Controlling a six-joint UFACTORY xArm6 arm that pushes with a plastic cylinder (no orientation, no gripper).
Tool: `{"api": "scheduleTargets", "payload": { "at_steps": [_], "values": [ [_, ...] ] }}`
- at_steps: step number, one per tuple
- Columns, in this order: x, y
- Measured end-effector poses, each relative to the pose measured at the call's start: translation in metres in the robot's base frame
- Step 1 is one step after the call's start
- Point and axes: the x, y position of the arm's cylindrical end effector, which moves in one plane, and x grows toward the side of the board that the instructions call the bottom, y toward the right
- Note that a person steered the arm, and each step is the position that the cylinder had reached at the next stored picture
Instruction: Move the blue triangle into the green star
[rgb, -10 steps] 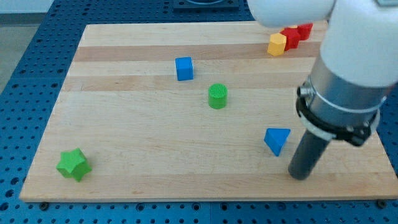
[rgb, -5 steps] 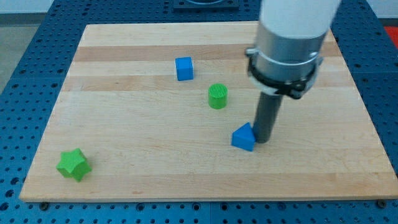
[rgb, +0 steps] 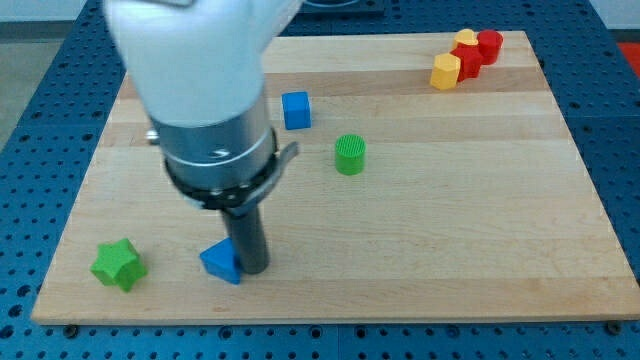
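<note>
The blue triangle (rgb: 221, 263) lies near the board's bottom edge, left of centre. My tip (rgb: 252, 268) touches its right side. The green star (rgb: 118, 264) sits further to the view's left, near the bottom left corner, with a gap between it and the triangle. The arm's large white and grey body hangs above the rod and hides part of the board's upper left.
A blue cube (rgb: 295, 109) and a green cylinder (rgb: 350, 154) sit in the upper middle of the wooden board (rgb: 480, 220). Yellow blocks (rgb: 446, 70) and red blocks (rgb: 480, 48) cluster at the top right corner.
My tip has swept from the view's right to the left, pushing the blue triangle left and slightly down, much closer to the green star. The other blocks have not moved.
</note>
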Motion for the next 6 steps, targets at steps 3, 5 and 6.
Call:
{"api": "scheduleTargets", "payload": {
  "at_steps": [3,5,6],
  "values": [
    [0.009,-0.096],
    [0.007,-0.034],
    [-0.002,0.058]
  ]
}}
